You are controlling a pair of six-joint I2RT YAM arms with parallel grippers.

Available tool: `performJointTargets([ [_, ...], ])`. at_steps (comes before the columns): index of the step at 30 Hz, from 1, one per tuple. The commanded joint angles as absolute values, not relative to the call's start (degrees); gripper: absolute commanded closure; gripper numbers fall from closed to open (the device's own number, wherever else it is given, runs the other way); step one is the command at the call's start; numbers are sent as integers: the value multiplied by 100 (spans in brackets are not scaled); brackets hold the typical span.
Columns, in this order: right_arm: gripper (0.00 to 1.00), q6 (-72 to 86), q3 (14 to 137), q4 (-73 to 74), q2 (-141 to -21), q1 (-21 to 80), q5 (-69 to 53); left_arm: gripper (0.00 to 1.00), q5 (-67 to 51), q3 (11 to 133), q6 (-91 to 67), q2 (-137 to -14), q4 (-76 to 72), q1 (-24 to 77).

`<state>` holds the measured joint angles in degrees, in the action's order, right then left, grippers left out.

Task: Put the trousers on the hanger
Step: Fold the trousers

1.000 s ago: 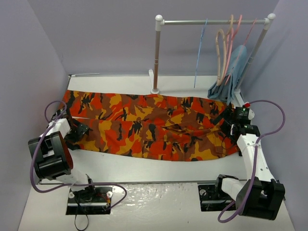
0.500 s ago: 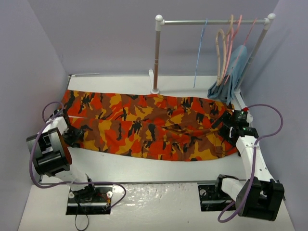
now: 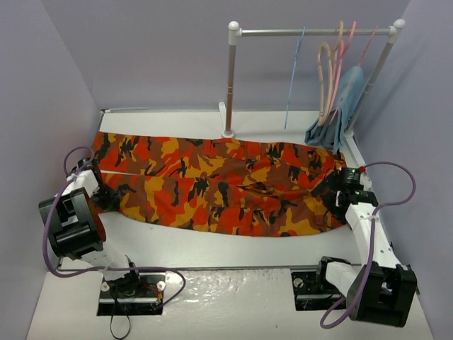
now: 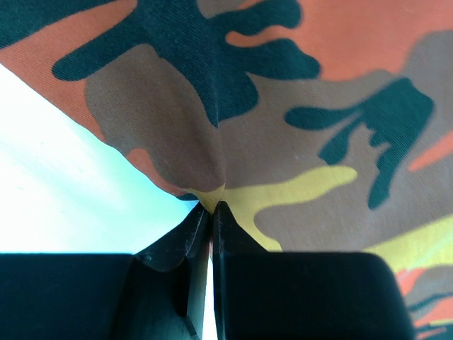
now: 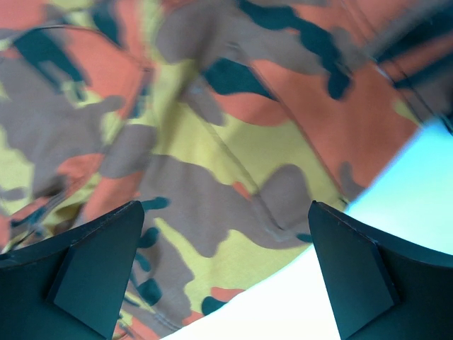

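Note:
The camouflage trousers [image 3: 212, 184] lie spread flat across the table, legs toward the left. My left gripper [image 3: 105, 197] is at the leg hem, shut on the trousers [image 4: 297, 127]; its fingertips [image 4: 223, 216] pinch the cloth edge. At the waist end on the right my right gripper [image 3: 337, 190] hovers just over the trousers [image 5: 212, 142], open, its fingers [image 5: 99, 269] wide apart with nothing between them. The light-blue wire hanger [image 3: 294, 74] hangs on the rail at the back.
A white rail [image 3: 311, 32] on two posts stands at the back right. It also carries a tan hanger [image 3: 325, 78], a pink hanger [image 3: 343, 60] and a teal-blue cloth [image 3: 340, 106]. Purple walls close in on both sides.
My left gripper closed on the trousers' edge. The right gripper dropped slightly nearer over the waist end, still open.

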<state>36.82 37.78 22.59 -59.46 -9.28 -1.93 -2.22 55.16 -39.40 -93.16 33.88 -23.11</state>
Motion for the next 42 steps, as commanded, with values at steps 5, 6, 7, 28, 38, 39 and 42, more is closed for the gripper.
performJointTargets([
  [5,0,4738,3615,3078,-6080,-712,786,100,-431,5614,-3739,-8283,3651,-2303],
  [6,0,4845,3538,3093,-6119,-712,792,100,-430,5598,-3744,-8207,3656,-2303],
  [7,0,4919,3431,3087,-6179,-712,819,100,-424,5571,-3751,-8140,3656,-2303],
  [28,8,5651,3073,2483,-7266,-703,900,100,-516,5977,-3869,-8164,3586,-2303],
  [38,93,5467,3170,2435,-7357,-703,1021,100,-527,5988,-3850,-8029,3638,-2311],
  [39,94,5453,3215,2436,-7347,-703,1037,100,-524,6009,-3848,-8000,3646,-2315],
  [42,100,5202,3612,2501,-7211,-703,1154,100,-463,6151,-3835,-7882,3755,-2350],
])
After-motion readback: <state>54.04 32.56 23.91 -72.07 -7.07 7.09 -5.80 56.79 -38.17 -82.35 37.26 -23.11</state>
